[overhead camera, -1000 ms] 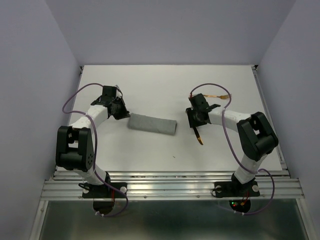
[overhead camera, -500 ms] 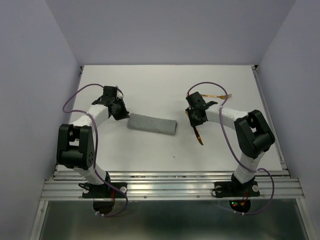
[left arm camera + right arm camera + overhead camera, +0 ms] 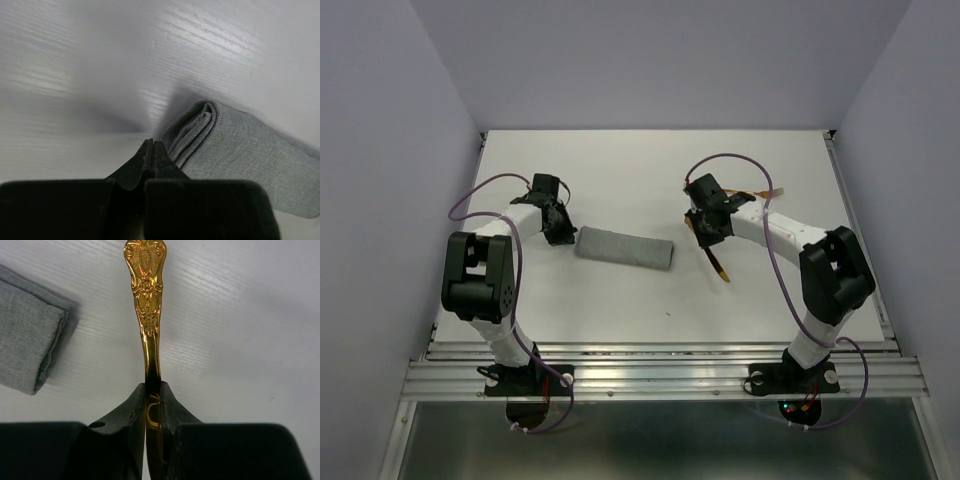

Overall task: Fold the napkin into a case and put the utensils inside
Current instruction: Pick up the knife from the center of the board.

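The napkin (image 3: 625,248) lies folded into a narrow grey case mid-table, its layered end showing in the left wrist view (image 3: 240,150). My left gripper (image 3: 560,236) (image 3: 152,145) is shut and empty, its tips on the table just beside that left end. My right gripper (image 3: 706,229) (image 3: 153,387) is shut on a golden utensil (image 3: 718,264) with an ornate handle (image 3: 146,300) that points toward the back edge; its head sticks out on the near side of the fingers. The case's right end (image 3: 25,340) lies left of the handle. A second golden utensil (image 3: 768,192) lies behind the right arm.
White tabletop (image 3: 620,300) with pale walls on three sides. Purple cables loop over both arms. The metal rail (image 3: 660,375) with the arm bases runs along the near edge.
The right gripper has shut on the utensil and lifted it; the handle has moved along. The left gripper has edged toward the case's left end.
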